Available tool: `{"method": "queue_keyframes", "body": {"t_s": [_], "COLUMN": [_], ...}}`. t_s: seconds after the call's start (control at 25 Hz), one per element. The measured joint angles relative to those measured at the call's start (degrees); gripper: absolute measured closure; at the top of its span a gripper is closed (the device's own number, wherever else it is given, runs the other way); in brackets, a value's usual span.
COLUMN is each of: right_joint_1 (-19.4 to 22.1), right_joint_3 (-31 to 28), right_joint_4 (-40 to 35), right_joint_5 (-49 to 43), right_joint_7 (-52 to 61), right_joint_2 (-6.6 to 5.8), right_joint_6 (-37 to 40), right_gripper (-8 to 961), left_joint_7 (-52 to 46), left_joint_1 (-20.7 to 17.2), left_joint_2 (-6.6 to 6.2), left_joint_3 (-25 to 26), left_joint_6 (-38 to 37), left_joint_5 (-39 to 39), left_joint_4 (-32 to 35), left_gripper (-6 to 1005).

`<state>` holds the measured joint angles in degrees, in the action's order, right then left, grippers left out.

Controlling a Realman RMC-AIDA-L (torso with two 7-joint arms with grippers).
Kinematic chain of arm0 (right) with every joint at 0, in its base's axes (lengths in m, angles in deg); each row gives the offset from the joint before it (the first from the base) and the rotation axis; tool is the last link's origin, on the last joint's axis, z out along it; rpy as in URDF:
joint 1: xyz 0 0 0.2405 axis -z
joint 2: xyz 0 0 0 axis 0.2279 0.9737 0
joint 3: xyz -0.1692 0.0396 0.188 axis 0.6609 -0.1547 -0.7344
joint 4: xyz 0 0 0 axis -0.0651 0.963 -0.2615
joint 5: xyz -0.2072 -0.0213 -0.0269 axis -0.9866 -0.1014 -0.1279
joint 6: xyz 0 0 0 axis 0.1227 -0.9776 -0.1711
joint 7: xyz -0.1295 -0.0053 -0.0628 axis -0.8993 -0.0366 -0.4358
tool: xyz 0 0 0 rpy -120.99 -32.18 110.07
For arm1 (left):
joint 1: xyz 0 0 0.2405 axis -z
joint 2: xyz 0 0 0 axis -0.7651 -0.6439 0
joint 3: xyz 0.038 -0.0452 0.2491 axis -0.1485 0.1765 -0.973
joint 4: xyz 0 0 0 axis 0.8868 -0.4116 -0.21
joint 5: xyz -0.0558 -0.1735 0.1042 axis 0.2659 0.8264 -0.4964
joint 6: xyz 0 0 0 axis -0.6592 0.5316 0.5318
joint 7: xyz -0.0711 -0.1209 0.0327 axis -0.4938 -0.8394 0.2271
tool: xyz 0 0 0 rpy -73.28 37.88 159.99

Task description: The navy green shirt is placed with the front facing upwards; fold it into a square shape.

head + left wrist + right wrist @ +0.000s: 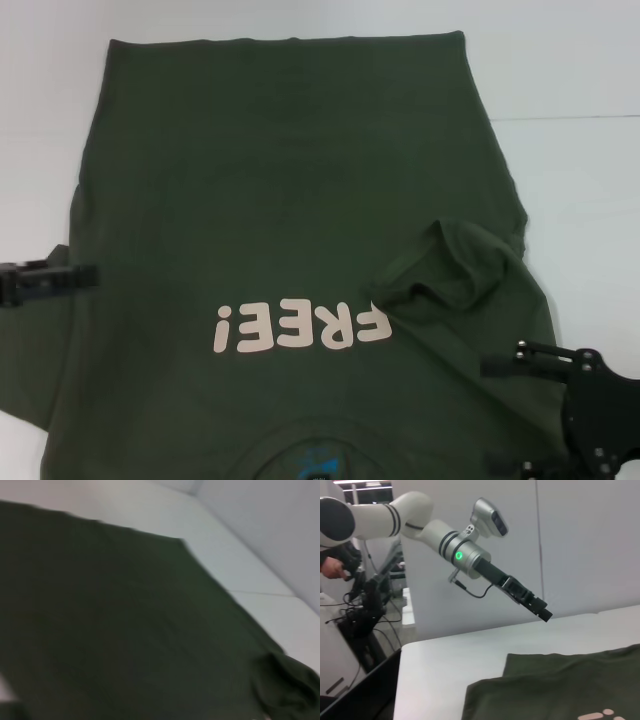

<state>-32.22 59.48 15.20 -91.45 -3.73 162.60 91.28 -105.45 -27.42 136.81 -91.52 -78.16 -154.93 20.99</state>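
Right gripper (545, 412) sits nearest, fingers spread, holding nothing, beside the folded-in sleeve (455, 265), likely just released there. Navy green shirt (280, 200) lies flat on the white table (590, 170), print up. The right wrist view shows the left gripper (540, 609) raised clear of the shirt; its opening I cannot tell.

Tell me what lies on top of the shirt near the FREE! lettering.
A sleeve of the shirt is folded inward on the robot's right and lies bunched on the front, right beside the lettering. Whatever fabric it covers is hidden.
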Motion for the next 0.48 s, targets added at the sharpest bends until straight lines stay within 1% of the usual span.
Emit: {"method": "queue_keyframes", "body": {"t_s": [0.08, 0.16, 0.28, 0.48], "right_joint_1": [-0.70, -1.21, -1.51, -2.15], "right_joint_3": [0.23, 0.48, 2.26, 3.65], "right_joint_4": [1.01, 1.75, 1.48, 1.13], "right_joint_5": [0.00, -0.10, -0.24, -0.62], "right_joint_7": [0.03, 0.05, 0.03, 0.34], "right_joint_2": [0.02, -0.04, -0.09, -0.30], "right_joint_6": [-0.52, -0.84, -1.43, -2.72], "right_gripper": [6, 7, 7, 6], "left_joint_7": [-2.05, -4.72, -9.19, -14.99], "left_joint_1": [-0.01, 0.12, 0.82, 2.23], "left_joint_2": [-0.30, -0.92, -1.52, -1.72], "left_joint_3": [2.17, 3.17, 3.23, 2.64], "left_joint_6": [0.01, -0.10, -0.50, -0.43], "left_joint_5": [-1.56, -4.09, -8.65, -14.43], "left_joint_4": [1.48, 2.56, 3.49, 3.64], "left_gripper": [66, 66, 67, 67]}}
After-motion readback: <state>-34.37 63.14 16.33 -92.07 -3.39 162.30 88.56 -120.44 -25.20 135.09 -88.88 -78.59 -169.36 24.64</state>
